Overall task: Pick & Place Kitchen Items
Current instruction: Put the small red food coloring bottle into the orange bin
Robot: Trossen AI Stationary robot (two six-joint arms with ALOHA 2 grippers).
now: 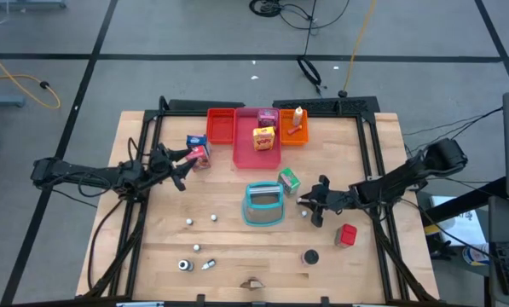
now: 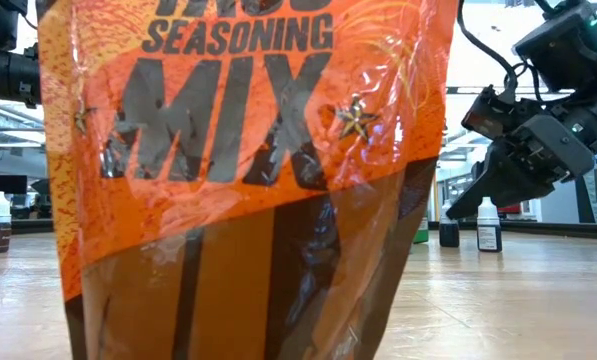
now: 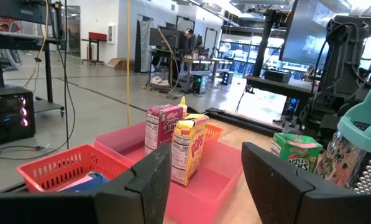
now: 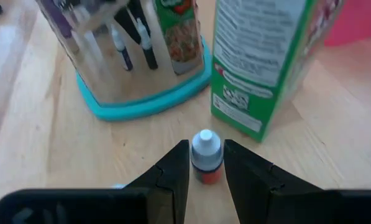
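My right gripper point(image 4: 205, 171) is low over the table, between the teal basket point(image 1: 263, 205) and the red cube point(image 1: 347, 234). It is part open around a small bottle point(image 4: 205, 155) with a pale cap and a red lower part. The green carton point(image 4: 266, 62) stands upright on the wood just beyond it. My left gripper point(image 3: 201, 186) is open and level at the table's left. It is next to a red-blue carton point(image 1: 199, 153) and holds nothing. A yellow-pink carton point(image 3: 188, 149) and a purple one point(image 3: 161, 127) stand in the pink tray point(image 1: 247, 155). My right gripper is about to pinch the small bottle's body point(image 4: 205, 167) between its two fingers, just below the cap. The fingers come slanting down from the table's right side. The bottle stands upright between them. The fingers hide its base, so I cannot tell whether it rests on the wood.
A red tray point(image 1: 222, 126) and an orange tray point(image 1: 294, 135) with an orange bottle point(image 1: 297, 118) flank the pink tray at the far side. Tiny balls and caps point(image 1: 188, 222) lie scattered near the front left. A taco seasoning bag point(image 2: 238, 150) blocks most of the low view.
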